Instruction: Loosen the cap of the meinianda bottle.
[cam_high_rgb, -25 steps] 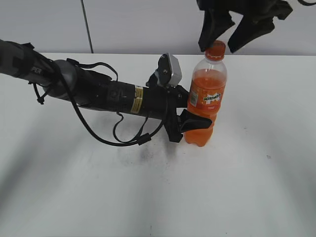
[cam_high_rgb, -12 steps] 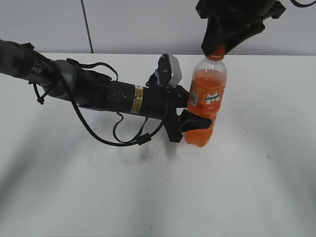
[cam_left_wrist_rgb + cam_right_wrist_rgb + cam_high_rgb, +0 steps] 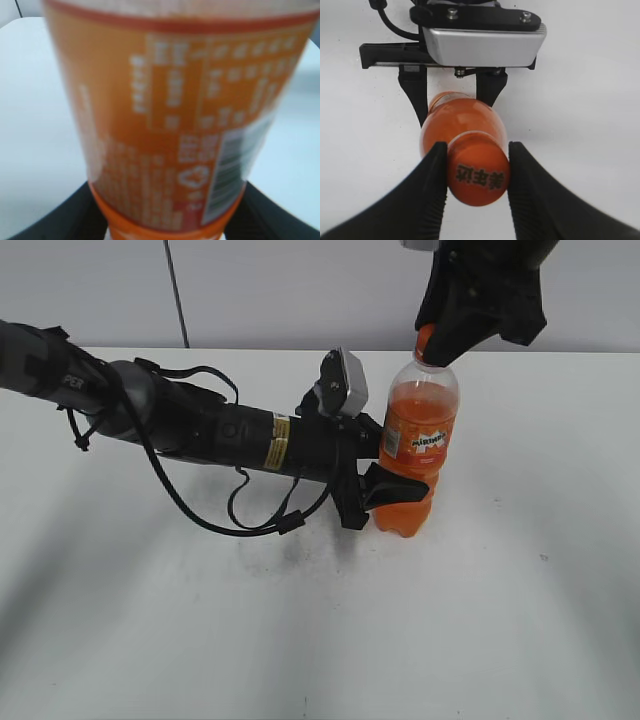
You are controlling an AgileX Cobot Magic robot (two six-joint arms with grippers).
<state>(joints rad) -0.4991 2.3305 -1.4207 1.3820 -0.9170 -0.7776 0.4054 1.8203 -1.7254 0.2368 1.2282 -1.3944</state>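
Meinianda bottle stood upright, centre-right of frame, left gripper clamped on its lower body. Right gripper pinched the cap. Step: cap grasped. Next, likely a release of the cap while the body stays braced.

A plain white table fills most of the exterior view, its matte top marked by a few faint grey scuffs and soft, diffuse shadows. Behind its far edge stands a pale grey wall, split by a thin dark vertical seam on the left. The lighting is even, without sharp highlights on the surface.
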